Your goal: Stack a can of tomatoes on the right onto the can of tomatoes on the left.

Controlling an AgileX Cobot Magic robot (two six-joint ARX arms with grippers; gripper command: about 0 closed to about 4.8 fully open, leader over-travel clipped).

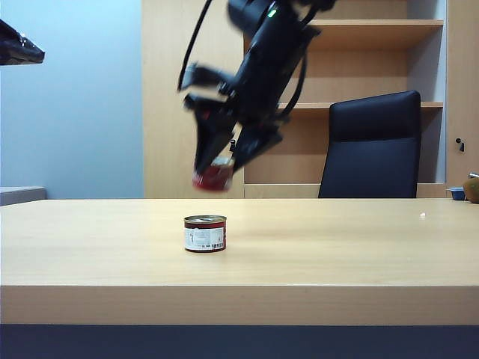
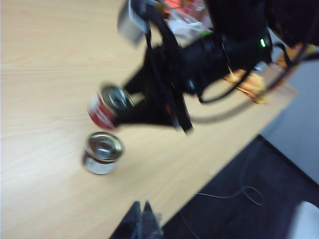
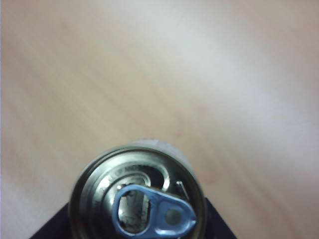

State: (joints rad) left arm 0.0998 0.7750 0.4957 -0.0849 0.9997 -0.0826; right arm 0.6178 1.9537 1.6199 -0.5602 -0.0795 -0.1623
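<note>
- Right claw (image 1: 217,173): clamped on a tomato can (image 1: 214,176), airborne at 12 o'clock above the second tomato can (image 1: 205,232), apart.
- Second can: upright on bench (image 1: 337,247).
- Left claw (image 2: 142,221): fingers together, empty, high at 9 o'clock.

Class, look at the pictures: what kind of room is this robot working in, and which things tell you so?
Probably an office. A black office chair stands behind a long wooden desk, with wooden shelving along the back wall.

Table (image 1: 337,247) bare — save lone can (image 1: 205,233) and clutter at one end
</note>
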